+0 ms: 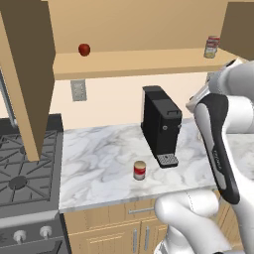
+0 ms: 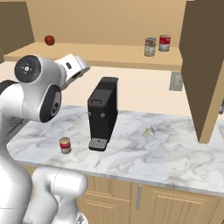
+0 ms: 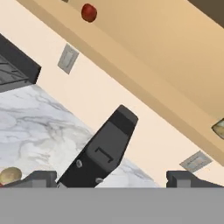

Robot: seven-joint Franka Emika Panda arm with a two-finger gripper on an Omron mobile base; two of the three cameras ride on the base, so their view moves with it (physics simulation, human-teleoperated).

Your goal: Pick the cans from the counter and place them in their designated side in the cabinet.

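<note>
At the bottom corners of the hand view you see the tool [image 3: 113, 178] only as two dark finger stubs set far apart, spread wide with nothing between them. At lower left of that view a pale round can top is almost wholly in view at the edge. In the left base view your own white arm covers the right part of the bench [image 1: 99, 163], so the small pale lump [image 2: 149, 131] that lies right of the coffee machine [image 2: 103, 113] in the right base view is hidden there; you cannot tell what it is.

One red-banded can [image 1: 140, 170] stands upright on the bench, just in front and left of the coffee machine, apart from it. The cabinet [image 2: 109, 54] holds two cans at the right end of its shelf: a yellowish can [image 2: 150, 47] and a red-and-grey can [image 2: 164, 43] close beside it. A red apple [image 2: 49, 40] sits alone at the shelf's left end, well apart from them. The stove [image 1: 25, 173] is at the far left of the left base view.
</note>
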